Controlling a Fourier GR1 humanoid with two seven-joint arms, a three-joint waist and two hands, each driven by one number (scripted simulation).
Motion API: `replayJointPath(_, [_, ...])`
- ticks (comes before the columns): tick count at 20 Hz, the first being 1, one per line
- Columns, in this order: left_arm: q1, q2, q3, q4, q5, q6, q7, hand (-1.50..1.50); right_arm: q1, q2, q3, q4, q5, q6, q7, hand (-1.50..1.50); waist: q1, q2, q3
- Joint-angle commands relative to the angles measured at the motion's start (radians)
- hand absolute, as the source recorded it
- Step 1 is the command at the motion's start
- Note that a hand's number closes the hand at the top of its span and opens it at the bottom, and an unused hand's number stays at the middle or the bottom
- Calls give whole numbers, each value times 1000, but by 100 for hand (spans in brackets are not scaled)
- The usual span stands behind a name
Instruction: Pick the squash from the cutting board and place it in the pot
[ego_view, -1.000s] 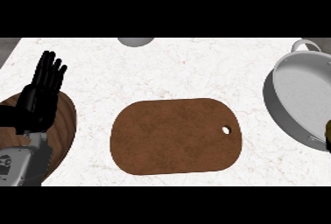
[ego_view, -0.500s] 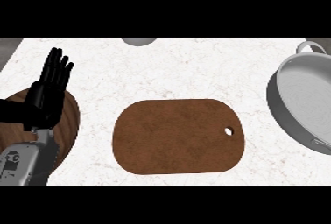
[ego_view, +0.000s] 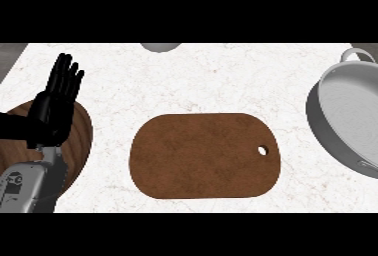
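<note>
My left robot hand (ego_view: 55, 107) rests released, fingers straight, left of the bare cutting board (ego_view: 204, 156), the pot (ego_view: 347, 122) lies to its right, and no squash shows anywhere, but my right hand already has it out of view, so I should put it in the pot.

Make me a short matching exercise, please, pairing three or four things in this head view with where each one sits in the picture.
Things:
1. cutting board
2. pot
3. left hand
4. grey round object

Places:
a. right edge
b. top edge, left of centre
c. centre of the counter
d. left side, fingers straight and pointing up

Pairs: 1-c, 2-a, 3-d, 4-b
</note>
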Motion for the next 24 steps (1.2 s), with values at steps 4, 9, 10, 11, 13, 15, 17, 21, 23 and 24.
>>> replayJointPath(4, [3,4,26,37,6,-27,-48,0,-94,11,38,273,-26,119,-44,-150,0,1,0])
replayJointPath(9, [28,-7,2,-71,-22,12,40,0,-161,5,60,374,-39,127,-192,-150,-2,-3,0])
replayJointPath(10, [-1,10,19,-42,-19,2,47,0,-167,14,51,398,-44,88,-232,-150,-3,-2,0])
replayJointPath(11, [-25,-19,4,18,-31,10,4,0,-165,5,10,419,-90,104,-297,-150,-6,1,1])
replayJointPath(13, [19,-7,32,11,-4,-13,-9,0,-180,45,-5,362,-141,147,-255,-150,-11,-4,-1])
replayJointPath(15, [-15,7,34,16,6,-29,17,0,-260,8,-55,417,-198,216,-218,-150,-4,-2,0])
replayJointPath(17, [-4,14,48,24,-2,-25,1,0,-226,54,-93,402,-251,219,-166,-150,-14,-5,-1])
replayJointPath(21, [-12,-20,22,10,-15,0,17,0,-281,-23,-192,459,-359,322,-62,-150,-13,-5,-1])
replayJointPath(23, [-13,-48,0,5,-41,24,6,0,-229,-38,-217,470,-400,365,-86,-150,-20,-5,-1])
replayJointPath(24, [-1,-58,-7,14,-55,30,-16,0,-241,-110,-230,541,-402,403,-123,-150,-9,0,1])
